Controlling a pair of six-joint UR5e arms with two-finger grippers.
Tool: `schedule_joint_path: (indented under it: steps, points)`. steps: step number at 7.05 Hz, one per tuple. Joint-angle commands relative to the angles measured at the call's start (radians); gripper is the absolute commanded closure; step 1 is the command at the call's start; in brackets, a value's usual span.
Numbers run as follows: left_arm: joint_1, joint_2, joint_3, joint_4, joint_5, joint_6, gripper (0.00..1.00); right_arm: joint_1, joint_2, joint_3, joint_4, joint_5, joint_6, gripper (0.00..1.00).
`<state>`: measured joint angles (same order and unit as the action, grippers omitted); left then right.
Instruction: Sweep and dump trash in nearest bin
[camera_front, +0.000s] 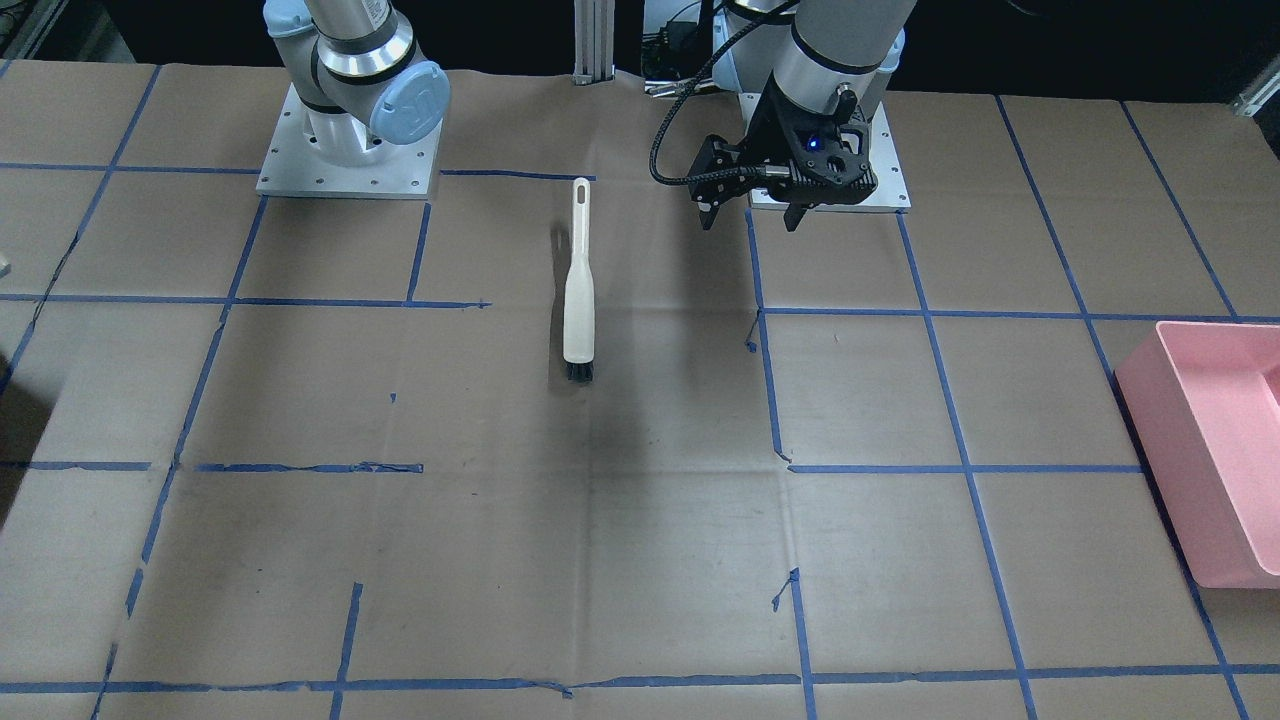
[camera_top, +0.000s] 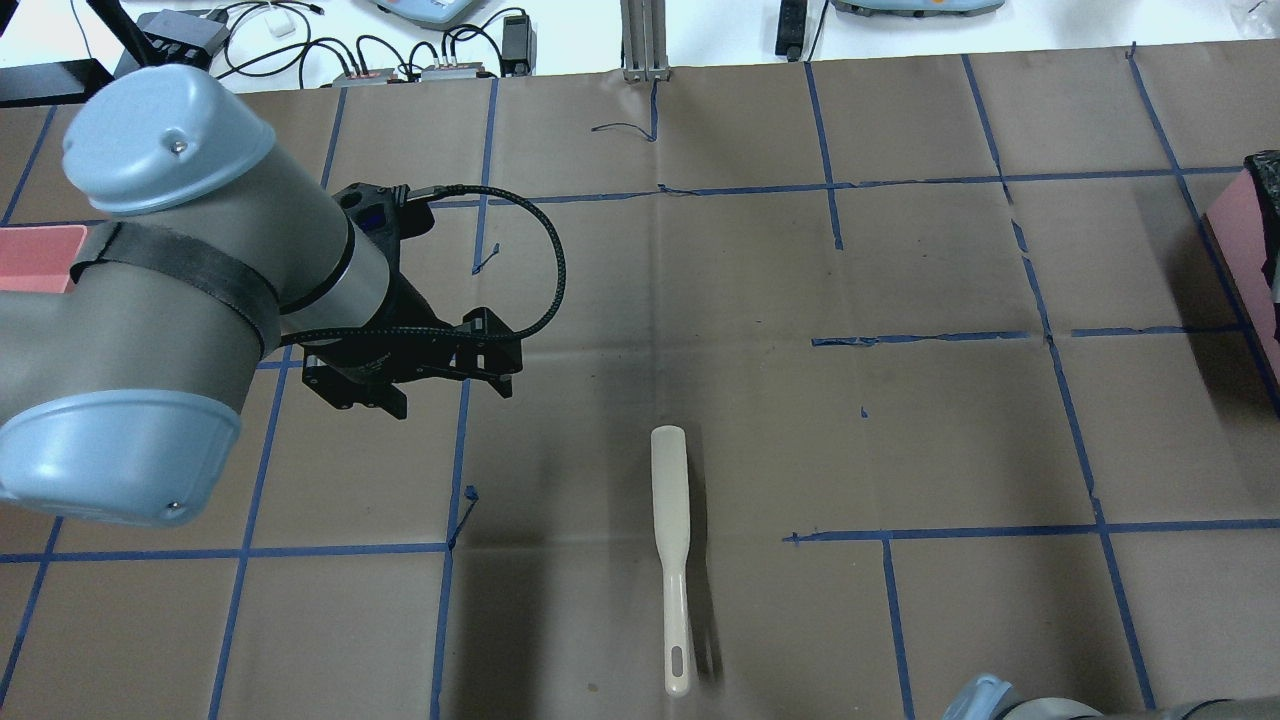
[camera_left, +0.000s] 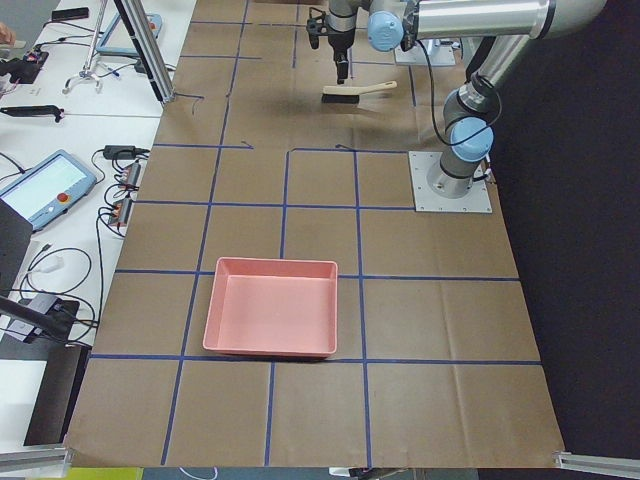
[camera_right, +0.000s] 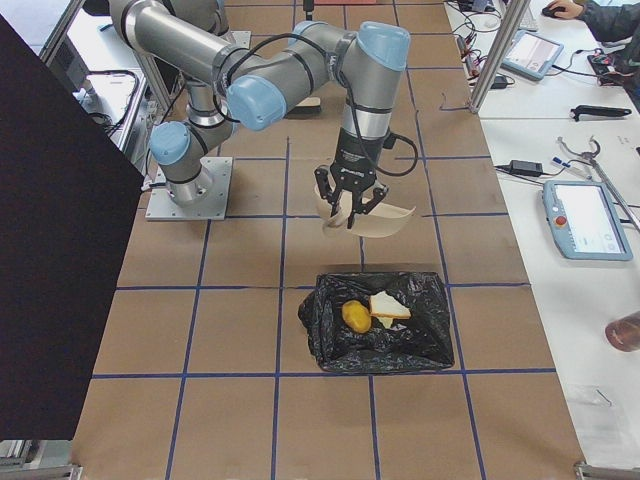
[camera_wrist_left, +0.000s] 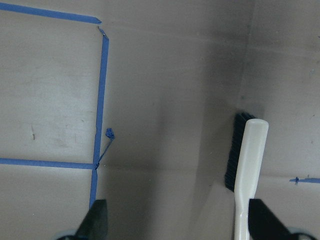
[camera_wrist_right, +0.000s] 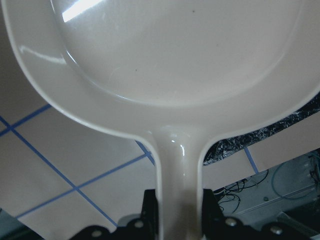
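The potato-like lump (camera_right: 354, 316) lies inside the black-lined bin (camera_right: 330, 345) at the right end of the worktop (camera_right: 240, 330). It is round, yellow-brown and smooth, and it is too small in the view to tell which way its long axis goes. The white slice (camera_right: 390, 307) lies flat and touches the lump on the side away from the robot. It is torn, with a darker crust on its edge, and its longer side runs away from the lump. The bin's liner is a crumpled, shiny black bag.

Just beyond the bin the right hand (camera_wrist_right: 180, 215) grips the narrow handle of the cream dustpan (camera_wrist_right: 165, 60) between its fingers. The dustpan is of glossy plastic with a rounded shallow bowl, and it hangs above the worktop, handle up.

The left hand (camera_front: 748, 218) hovers with its fingers wide apart and holds nothing. Near it the brush (camera_front: 578, 290) lies on the brown paper, which is marked with blue tape lines. Its long cream handle points toward the robot and its black bristles away. A pink rectangular bin (camera_left: 270, 350) stands at the left end.
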<state>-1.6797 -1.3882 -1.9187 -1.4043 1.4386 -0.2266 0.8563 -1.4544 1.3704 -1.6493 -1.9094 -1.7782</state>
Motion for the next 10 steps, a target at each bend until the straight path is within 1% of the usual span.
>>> schedule_joint_path:
  steps: [1,2,6,7,9,10]
  points:
    - [0.000,0.000,0.000,-0.001,0.002,0.001,0.00,0.015,-0.018,0.047,0.016,0.137,0.214,0.69]
    - [0.000,0.000,0.000,-0.001,0.003,0.001,0.00,0.047,-0.014,0.062,0.016,0.183,0.308,0.69]
    - [0.000,0.001,0.000,0.001,0.005,0.007,0.00,0.211,-0.006,0.160,-0.006,0.246,0.728,0.69]
    - [0.000,0.001,0.000,0.001,0.005,0.009,0.00,0.258,-0.001,0.171,-0.007,0.274,0.822,0.69]
    - [0.000,0.001,0.001,0.001,0.005,0.007,0.00,0.355,0.022,0.171,-0.024,0.280,0.989,0.69]
    - [0.000,0.001,0.001,0.001,0.005,0.009,0.00,0.413,0.044,0.171,-0.070,0.292,1.105,0.69]
